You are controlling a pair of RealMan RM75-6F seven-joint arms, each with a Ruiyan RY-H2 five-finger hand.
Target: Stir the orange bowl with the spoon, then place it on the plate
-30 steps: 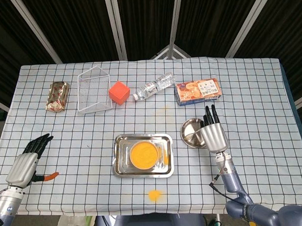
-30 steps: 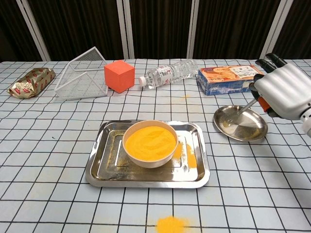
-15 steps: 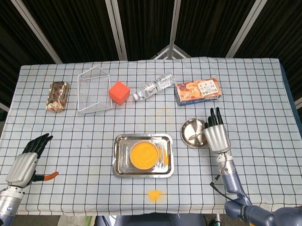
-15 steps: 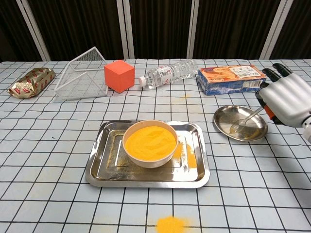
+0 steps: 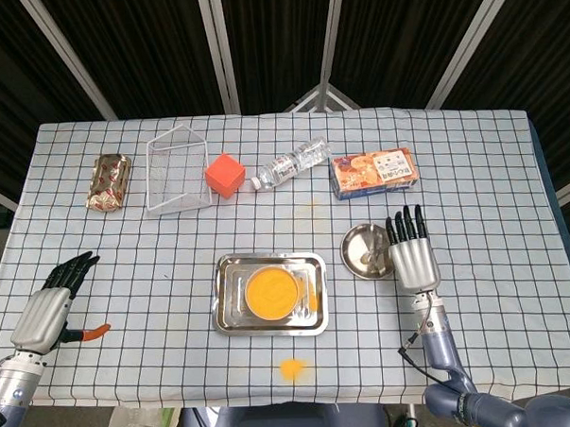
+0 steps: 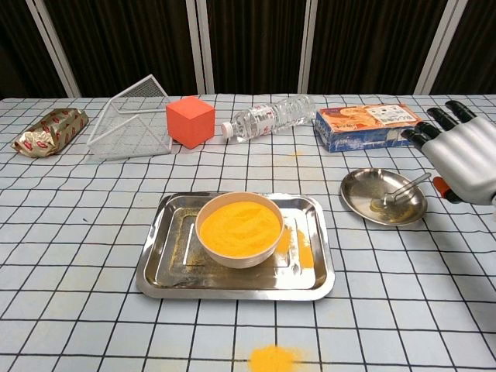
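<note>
We find the spoon [image 6: 401, 193] lying in the plate [image 6: 364, 203], right of centre. Right hand [image 6: 463, 159] beside it, fingers spread, empty. Bowl [image 6: 239, 227] on tray [image 6: 314, 279], centre. We judge the task done.

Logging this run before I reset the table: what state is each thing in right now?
orange bowl: upright, full of orange powder, in the tray
tray: flat, powder spilled inside
spoon: lying in the plate, released
plate: flat on the table
right hand: holds nothing, fingers apart
left hand: holds nothing, fingers extended
water bottle: on its side, capped
orange cube: resting beside the wire basket
wire basket: tipped over
snack box: lying flat
</note>
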